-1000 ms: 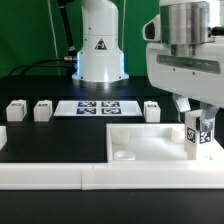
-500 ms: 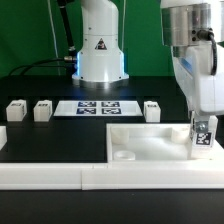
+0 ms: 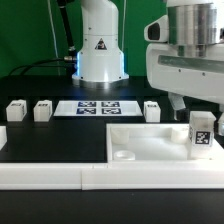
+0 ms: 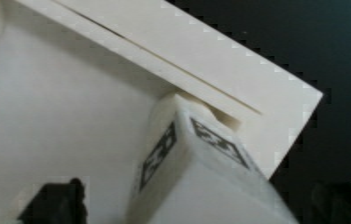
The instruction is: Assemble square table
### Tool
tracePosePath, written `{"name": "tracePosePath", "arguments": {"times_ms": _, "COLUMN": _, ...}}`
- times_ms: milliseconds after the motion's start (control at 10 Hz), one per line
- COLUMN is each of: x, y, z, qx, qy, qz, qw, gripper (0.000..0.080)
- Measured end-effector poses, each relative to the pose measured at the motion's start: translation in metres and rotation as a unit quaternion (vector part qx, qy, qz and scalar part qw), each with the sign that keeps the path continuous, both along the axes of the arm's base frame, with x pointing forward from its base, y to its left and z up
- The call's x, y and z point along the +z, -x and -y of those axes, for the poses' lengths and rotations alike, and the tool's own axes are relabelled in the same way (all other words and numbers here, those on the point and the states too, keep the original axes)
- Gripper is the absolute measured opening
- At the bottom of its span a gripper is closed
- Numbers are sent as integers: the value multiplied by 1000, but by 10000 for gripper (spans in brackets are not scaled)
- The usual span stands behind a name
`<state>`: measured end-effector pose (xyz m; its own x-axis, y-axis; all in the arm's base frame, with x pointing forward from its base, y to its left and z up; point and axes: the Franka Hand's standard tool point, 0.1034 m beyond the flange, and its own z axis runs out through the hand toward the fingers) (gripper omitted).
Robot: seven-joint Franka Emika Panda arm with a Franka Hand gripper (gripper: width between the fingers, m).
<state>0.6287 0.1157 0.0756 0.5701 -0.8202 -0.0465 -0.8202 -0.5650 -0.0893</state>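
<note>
The square table's white panel [image 3: 150, 143] lies flat at the front of the exterior view's right, with a round socket [image 3: 125, 155] near its front left corner. One white tagged leg [image 3: 200, 134] stands upright on the panel's right end. My gripper [image 3: 198, 108] hangs just above that leg, open and holding nothing. In the wrist view the leg [image 4: 198, 160] rises from the panel [image 4: 65, 110] between my dark fingers [image 4: 56, 200], with a gap on either side. Three more legs [image 3: 15, 110] [image 3: 43, 109] [image 3: 152, 109] stand loose behind the panel.
The marker board [image 3: 97, 107] lies flat in front of the robot's base [image 3: 100, 45]. A long low white rail [image 3: 60, 178] runs along the table's front edge, against the panel.
My gripper has opened and let go of the leg. The leg stays upright on the panel's right end.
</note>
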Motion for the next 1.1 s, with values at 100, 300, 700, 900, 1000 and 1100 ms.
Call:
{"name": "tracePosePath", "arguments": {"times_ms": 100, "x": 0, "y": 0, "z": 1, "qx": 40, "qy": 3, "qz": 4, "qw": 999, "gripper": 647}}
{"name": "tracePosePath", "arguments": {"times_ms": 300, "x": 0, "y": 0, "z": 1, "qx": 107, "qy": 7, "qz": 9, "qw": 994, "gripper": 649}}
{"name": "tracePosePath", "arguments": {"times_ms": 700, "x": -3, "y": 0, "z": -4, "qx": 297, "qy": 35, "qz": 17, "qw": 954, "gripper": 520}}
{"name": "tracePosePath", "arguments": {"times_ms": 900, "x": -3, "y": 0, "z": -4, "qx": 296, "qy": 35, "qz": 17, "qw": 954, "gripper": 381}}
{"name": "tracePosePath", "arguments": {"times_ms": 1000, "x": -3, "y": 0, "z": -3, "qx": 251, "qy": 34, "qz": 13, "qw": 967, "gripper": 289}}
{"name": "tracePosePath", "arguments": {"times_ms": 1100, "x": -3, "y": 0, "z": -3, "qx": 227, "qy": 33, "qz": 12, "qw": 973, "gripper": 289}}
